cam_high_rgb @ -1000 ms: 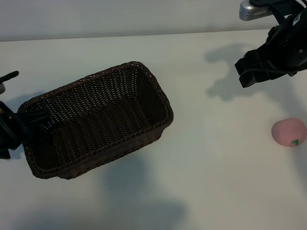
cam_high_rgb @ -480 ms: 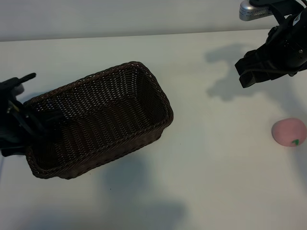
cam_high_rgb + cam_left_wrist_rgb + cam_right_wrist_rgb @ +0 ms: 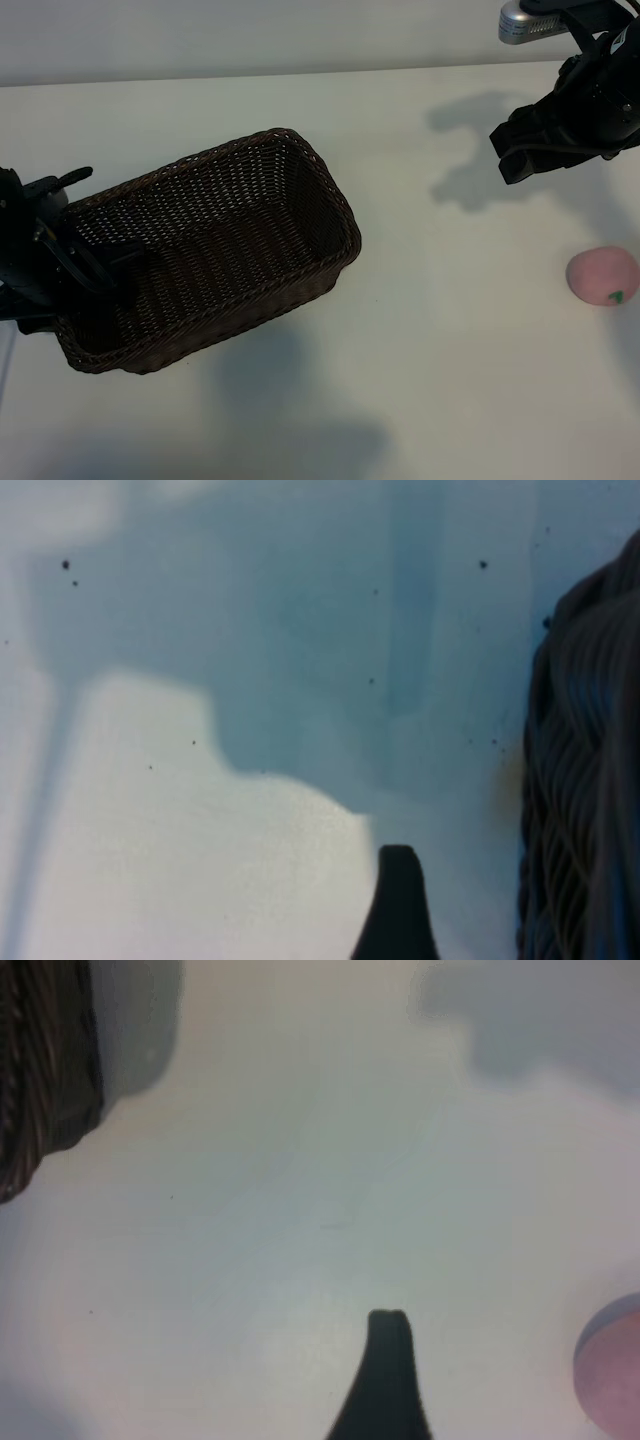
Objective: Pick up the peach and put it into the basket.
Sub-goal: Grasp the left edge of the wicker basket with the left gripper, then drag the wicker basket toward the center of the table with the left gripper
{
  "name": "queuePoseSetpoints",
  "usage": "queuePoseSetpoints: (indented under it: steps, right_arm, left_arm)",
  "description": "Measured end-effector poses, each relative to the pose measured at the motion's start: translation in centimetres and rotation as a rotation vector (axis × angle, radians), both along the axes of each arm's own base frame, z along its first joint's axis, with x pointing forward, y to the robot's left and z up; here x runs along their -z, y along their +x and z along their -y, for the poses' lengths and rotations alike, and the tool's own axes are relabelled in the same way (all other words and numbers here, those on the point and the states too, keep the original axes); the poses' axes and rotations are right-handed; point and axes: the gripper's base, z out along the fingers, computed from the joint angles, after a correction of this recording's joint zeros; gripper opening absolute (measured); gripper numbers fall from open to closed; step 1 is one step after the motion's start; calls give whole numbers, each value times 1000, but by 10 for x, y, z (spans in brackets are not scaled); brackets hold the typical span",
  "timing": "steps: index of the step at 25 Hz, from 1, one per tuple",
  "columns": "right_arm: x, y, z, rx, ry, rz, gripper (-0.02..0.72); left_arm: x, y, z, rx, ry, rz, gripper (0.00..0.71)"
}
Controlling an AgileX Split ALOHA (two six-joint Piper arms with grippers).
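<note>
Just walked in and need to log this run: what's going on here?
Nothing is held yet. The peach lies on the white table, far from the basket. The right gripper hovers open above and behind the peach. The left gripper sits open at the basket's far-left end, one finger reaching over its rim.

The left gripper (image 3: 60,250) covers the basket's (image 3: 215,235) near-left rim, and its own body runs off the exterior view's edge. In the right wrist view the peach (image 3: 612,1370) is cut by the frame, only a blurred pink curve showing.
</note>
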Motion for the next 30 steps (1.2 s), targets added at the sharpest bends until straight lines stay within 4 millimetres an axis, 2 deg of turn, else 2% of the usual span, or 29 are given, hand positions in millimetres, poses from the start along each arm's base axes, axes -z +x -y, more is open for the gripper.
queuePoseSetpoints:
  steps: [4,9,22,30]
  right_arm:
    - [0,0,0,0,0,0,595]
    - [0,0,0,0,0,0,595]
    - [0,0,0,0,0,0,595]
    - [0,0,0,0,0,0,595]
  left_arm:
    - [0,0,0,0,0,0,529]
    - [0,0,0,-7,-1,3,405]
    - [0,0,0,-4,-1,5,398]
    - [-22,-2,-1,-4,-10,88,397]
